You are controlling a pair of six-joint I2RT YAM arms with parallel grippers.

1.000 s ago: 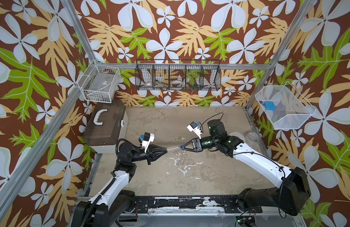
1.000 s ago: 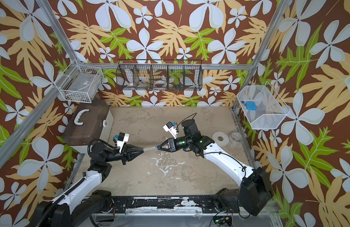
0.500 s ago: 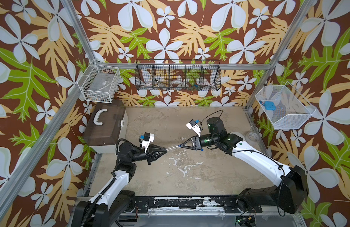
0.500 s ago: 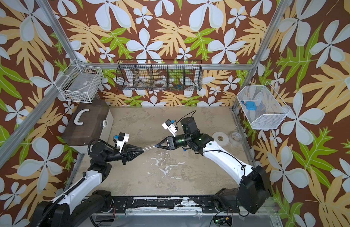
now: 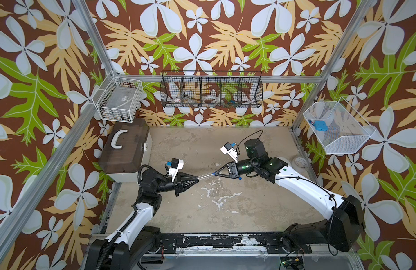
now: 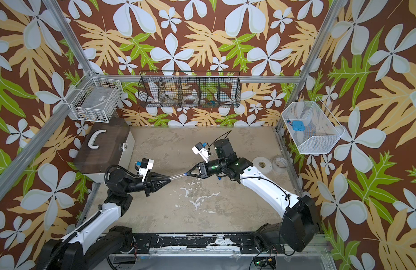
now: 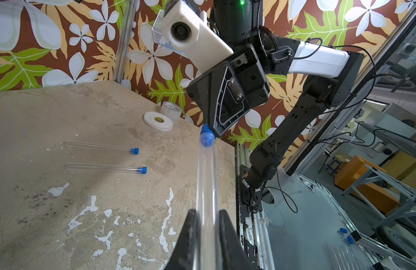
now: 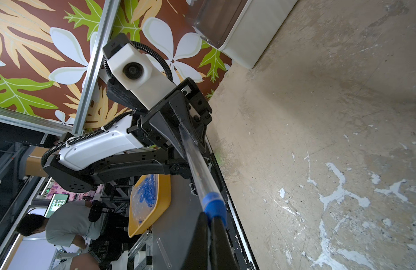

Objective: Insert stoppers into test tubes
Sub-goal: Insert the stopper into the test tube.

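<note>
left gripper point(image 7: 207, 212) jaws clamped on clear test tube point(image 7: 205, 177); right gripper point(image 7: 215, 134) jaws together, tips against blue tapered stopper point(image 7: 205, 138) in tube mouth. White mesh basket point(image 5: 342, 140) holds flat blue square point(image 5: 320, 125).

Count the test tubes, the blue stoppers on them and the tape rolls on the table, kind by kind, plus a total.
Test tubes: 3 (raised tube, two lying tubes)
Blue stoppers on tubes: 3 (raised tube's stopper, lying tubes' stoppers)
Tape rolls: 2 (white roll, clear roll)
Total: 8
</note>
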